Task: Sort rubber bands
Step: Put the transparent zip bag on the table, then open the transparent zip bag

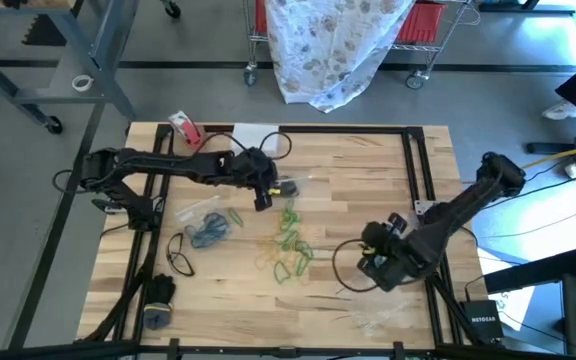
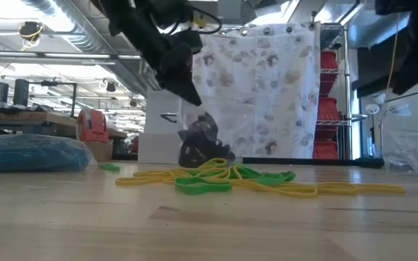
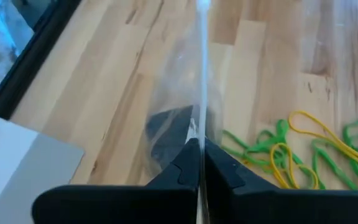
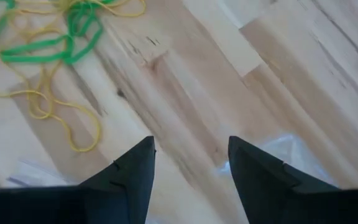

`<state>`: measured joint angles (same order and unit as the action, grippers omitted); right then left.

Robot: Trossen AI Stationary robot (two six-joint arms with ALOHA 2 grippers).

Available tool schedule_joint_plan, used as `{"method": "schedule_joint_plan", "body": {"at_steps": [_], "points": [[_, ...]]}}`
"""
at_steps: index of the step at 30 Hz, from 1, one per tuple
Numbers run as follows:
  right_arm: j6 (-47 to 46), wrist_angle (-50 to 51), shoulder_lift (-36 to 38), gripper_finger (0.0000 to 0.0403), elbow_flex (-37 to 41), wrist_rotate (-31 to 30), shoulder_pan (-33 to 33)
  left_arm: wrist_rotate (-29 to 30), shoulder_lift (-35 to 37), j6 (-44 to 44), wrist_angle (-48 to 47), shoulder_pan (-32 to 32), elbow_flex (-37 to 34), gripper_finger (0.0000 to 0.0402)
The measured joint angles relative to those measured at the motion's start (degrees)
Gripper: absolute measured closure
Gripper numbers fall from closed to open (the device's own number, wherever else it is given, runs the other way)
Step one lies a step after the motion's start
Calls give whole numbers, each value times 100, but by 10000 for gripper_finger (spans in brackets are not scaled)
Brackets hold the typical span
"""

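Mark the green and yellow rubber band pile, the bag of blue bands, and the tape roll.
green and yellow rubber band pile (image 1: 288,245), high view, centre of the tangle
bag of blue bands (image 1: 208,228), high view, blue contents
tape roll (image 1: 184,128), high view, its red side

I see a pale wooden tabletop (image 1: 358,170) edged by a black frame. Near its far left corner lies a red-and-white tape roll (image 1: 184,128), with a white box (image 1: 256,136) just beside it. A clear plastic bag (image 1: 202,212) lies on the left part of the boards, and another clear bag (image 1: 378,318) sits near the front right edge. Beyond the tabletop, on the grey floor, a wire cart draped in a patterned white cloth (image 1: 333,45) stands behind the far edge. A small black box (image 1: 483,318) rests off the right front corner.
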<state>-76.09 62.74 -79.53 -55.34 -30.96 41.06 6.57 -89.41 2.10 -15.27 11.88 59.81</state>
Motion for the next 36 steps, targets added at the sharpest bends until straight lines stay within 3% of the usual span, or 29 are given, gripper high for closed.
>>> {"method": "schedule_joint_plan", "body": {"at_steps": [11,22,26,36], "points": [[-366,-148,31,207,154,-53,284,0,0,261,493,333,-5,395],[-433,-216,29,207,288,46,280,6,181,253,632,688,39,261],[-493,-308,29,207,288,60,280,-5,609,231,659,533,63,234],[-796,-245,27,207,288,164,280,-17,957,481,508,-186,-92,231]]}}
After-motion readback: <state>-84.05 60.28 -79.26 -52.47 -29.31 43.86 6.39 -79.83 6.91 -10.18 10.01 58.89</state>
